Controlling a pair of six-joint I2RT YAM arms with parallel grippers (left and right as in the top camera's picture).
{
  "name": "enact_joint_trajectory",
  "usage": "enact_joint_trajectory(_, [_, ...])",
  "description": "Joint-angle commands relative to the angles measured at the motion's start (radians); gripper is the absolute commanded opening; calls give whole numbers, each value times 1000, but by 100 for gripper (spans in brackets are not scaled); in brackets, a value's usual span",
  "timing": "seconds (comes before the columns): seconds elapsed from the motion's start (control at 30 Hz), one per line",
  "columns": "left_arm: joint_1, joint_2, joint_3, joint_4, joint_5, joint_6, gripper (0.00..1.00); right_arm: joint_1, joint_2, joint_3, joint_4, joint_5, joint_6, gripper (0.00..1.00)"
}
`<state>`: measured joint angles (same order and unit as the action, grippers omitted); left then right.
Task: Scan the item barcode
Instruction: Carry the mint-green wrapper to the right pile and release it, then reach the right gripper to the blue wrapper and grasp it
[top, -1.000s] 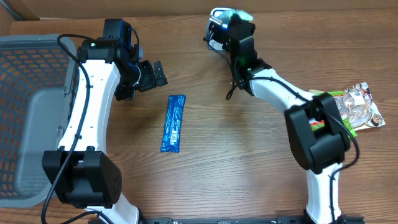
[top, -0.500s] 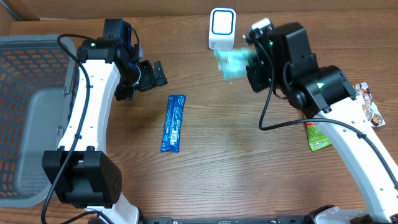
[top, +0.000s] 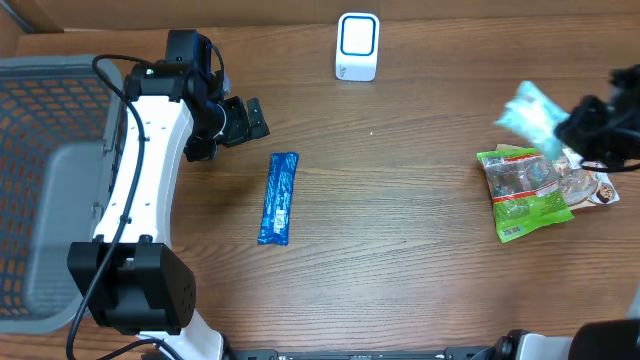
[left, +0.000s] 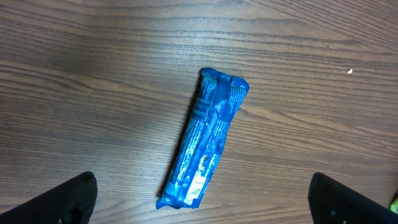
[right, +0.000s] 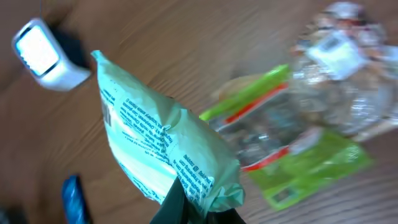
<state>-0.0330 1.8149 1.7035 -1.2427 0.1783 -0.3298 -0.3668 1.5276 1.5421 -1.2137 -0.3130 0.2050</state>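
Scanner (top: 357, 45): a small white unit standing upright at the far edge of the worktop (top: 400, 260), its blue-ringed window facing the arms so that a pack can be shown to it from either side.
Pale green packet (right: 158, 140): held up off the worktop at the right side, above the far edge of the pouch pile and well apart from the scanner. It is pinched at one crimped corner, so the printed back panel hangs free and readable. I cannot make out a barcode on it.
Right gripper (right: 194, 210): closed tight on that corner of the pale green packet. It is blurred in the overhead view.
Pouch pile (top: 535, 185): green and clear snack pouches lying flat and overlapping at the right edge, within the right arm's reach, probably where packs are put down after scanning.
Blue packet (left: 205, 146): a long wrapper lying flat near the middle-left, alone, with its label side up.
Left gripper (top: 243, 120): spread fully wide and holding nothing, hovering just beyond the blue packet's far end with its camera looking down on it, a stance that suits a later pick.
Basket (top: 40, 90): grey mesh, at the left edge beside the left arm, likely there to receive items.
Step in hand: as it hangs, the packet is not presented to the scanner window.
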Motion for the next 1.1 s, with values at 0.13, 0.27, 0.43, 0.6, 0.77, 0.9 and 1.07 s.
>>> enact_joint_trajectory(0.13, [0, -16, 20, -2, -6, 16, 100, -126, 57, -250, 178, 63, 5, 4])
enact_joint_trajectory(0.27, [0, -16, 20, -2, -6, 16, 100, -134, 58, -313, 224, 92, 5, 38])
enact_joint_trajectory(0.43, [0, -16, 20, -1, -6, 16, 100, -134, 57, -247, 198, 24, 4, 85])
enact_joint_trajectory(0.6, [0, -16, 20, 31, -5, 16, 100, -120, 57, -39, 45, -95, -54, 89])
enact_joint_trajectory(0.77, [6, -16, 65, -25, -6, 61, 87, 8, 57, 2, -14, -284, -109, 90])
enact_joint_trajectory(0.9, [6, -45, 229, -169, -69, 60, 82, 182, 57, 2, -18, -284, -107, 90])
enact_joint_trajectory(1.07, [6, -100, 431, -304, -107, 54, 83, 416, 58, -9, 65, -253, -2, 90])
